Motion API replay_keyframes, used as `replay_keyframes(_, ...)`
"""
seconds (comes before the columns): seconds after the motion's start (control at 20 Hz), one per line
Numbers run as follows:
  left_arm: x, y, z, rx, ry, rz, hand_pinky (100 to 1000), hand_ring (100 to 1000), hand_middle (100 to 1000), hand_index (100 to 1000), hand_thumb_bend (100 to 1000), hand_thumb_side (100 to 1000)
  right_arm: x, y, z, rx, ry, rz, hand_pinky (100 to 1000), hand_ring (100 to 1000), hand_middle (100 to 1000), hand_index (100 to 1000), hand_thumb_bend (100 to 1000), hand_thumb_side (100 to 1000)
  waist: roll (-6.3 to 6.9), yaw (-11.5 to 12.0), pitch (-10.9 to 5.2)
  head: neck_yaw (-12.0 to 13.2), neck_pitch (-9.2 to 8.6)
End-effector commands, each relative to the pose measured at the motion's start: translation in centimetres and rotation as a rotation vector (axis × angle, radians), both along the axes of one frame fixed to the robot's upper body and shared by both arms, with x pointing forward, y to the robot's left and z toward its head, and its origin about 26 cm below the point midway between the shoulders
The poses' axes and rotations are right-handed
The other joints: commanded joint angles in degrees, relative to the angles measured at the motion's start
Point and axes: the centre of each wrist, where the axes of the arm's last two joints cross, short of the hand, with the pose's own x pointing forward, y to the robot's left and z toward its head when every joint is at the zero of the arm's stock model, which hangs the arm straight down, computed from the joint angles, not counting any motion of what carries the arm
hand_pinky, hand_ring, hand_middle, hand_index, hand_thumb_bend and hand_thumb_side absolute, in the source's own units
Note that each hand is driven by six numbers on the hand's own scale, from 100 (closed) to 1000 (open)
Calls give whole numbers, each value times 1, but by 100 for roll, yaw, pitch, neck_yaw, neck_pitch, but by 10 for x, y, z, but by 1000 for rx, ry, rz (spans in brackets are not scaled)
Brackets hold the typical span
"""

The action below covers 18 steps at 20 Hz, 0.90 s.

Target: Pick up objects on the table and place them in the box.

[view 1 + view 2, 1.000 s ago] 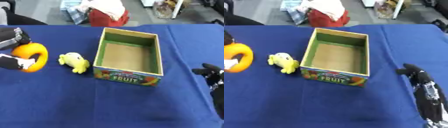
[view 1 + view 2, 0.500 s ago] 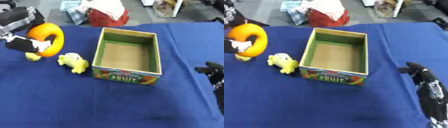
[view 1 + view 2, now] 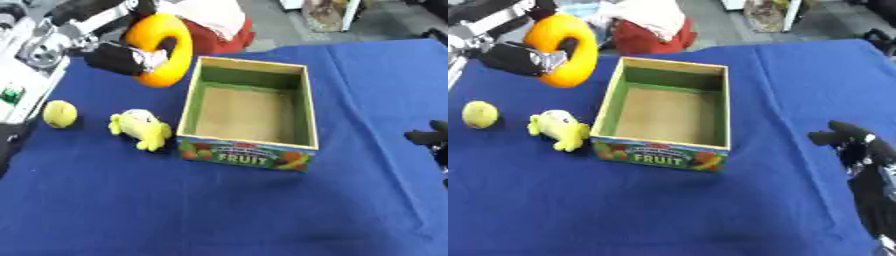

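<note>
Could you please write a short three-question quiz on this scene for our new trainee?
1. True or false: the box already holds a toy.
2. Which hand holds the orange ring? A) left B) right
3. Fill in: a round yellow ball and a yellow plush toy lie on the blue ____.

Key: 1 false, it is empty. 2 A, the left hand; the right hand idles at the right edge. 3 table.
</note>
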Motion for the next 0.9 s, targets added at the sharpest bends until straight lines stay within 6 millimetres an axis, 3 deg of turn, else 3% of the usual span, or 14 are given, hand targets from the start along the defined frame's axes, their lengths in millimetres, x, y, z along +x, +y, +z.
replay_keyframes(0.05,6,-7,10,-54,-32,-18,268,185,211,350,100,441,3,0,14,-29,-30,54,949,779,621,834,100,1000,1,-89,-63,174,-73)
replay_keyframes(0.55,34,-8,-15,-130,-2,-19,274,187,203,344,100,434,18,10,38,-54,-72,224,948,779,621,834,100,1000,78,-621,82,633,-194)
replay_keyframes(0.9,48,-10,-32,-109,-50,7,318,222,218,356,100,425,21,14,44,-55,-76,265,948,779,619,834,100,1000,111,-820,186,765,-235)
